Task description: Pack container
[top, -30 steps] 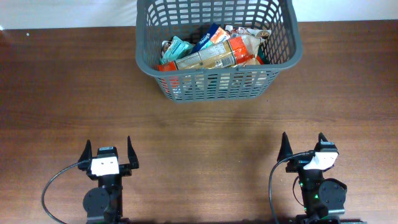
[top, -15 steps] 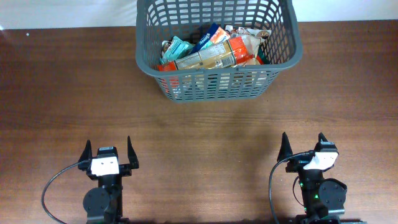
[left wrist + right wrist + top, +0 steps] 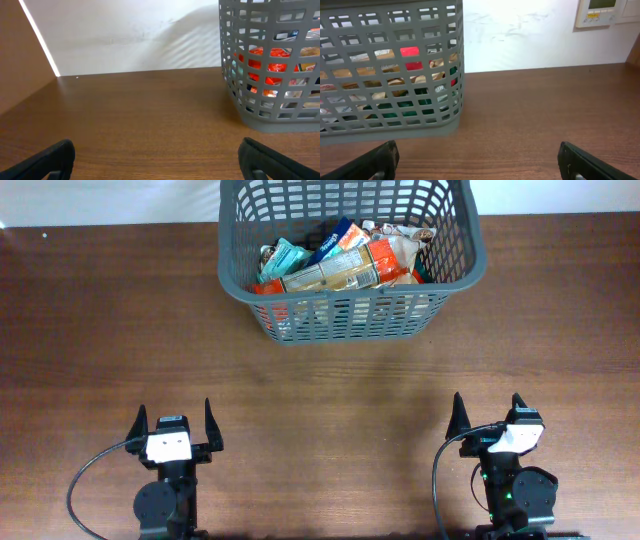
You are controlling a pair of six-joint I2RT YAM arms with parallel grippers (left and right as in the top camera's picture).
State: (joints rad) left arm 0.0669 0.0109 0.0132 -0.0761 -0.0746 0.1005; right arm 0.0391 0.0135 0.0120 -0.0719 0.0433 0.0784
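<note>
The basket [image 3: 350,320] sits at upper centre, packets [image 3: 340,268] heaped inside; we see none outside. Our left gripper [image 3: 174,418] and right gripper [image 3: 487,412] rest at the bottom edge, jaws wide, empty. Packing looks done, so we would hold both arms parked, clear.

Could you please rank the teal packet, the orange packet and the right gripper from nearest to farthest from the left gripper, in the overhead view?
1. Teal packet, at the container's left end.
2. Orange packet, toward its right end.
3. Right gripper, level with the left gripper, opposite side.
</note>
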